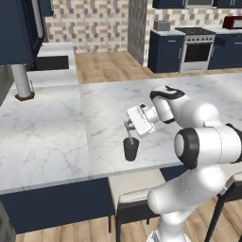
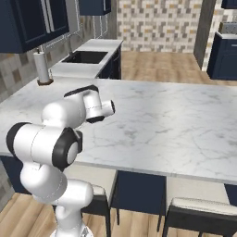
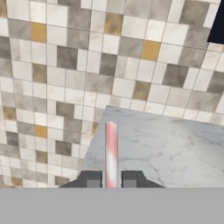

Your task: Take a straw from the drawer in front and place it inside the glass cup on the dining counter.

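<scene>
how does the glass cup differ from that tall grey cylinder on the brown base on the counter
The glass cup is short and dark; the tall grey cylinder is much taller and pale. The cup stands near the counter's front edge, just below the gripper; the cylinder stands far back at the left, on a brown base. Both stand upright on the dining counter.

Glass cup point(image 1: 131, 149) on the dining counter point(image 1: 56, 137) near its front edge, straw point(image 1: 129, 135) reaching into it from above; paper-towel holder point(image 1: 21, 82) far left; stool point(image 1: 134, 189) below.

One straw point(image 3: 111, 153), one glass cup point(image 1: 131, 149), two stools point(image 2: 203, 214).
</scene>
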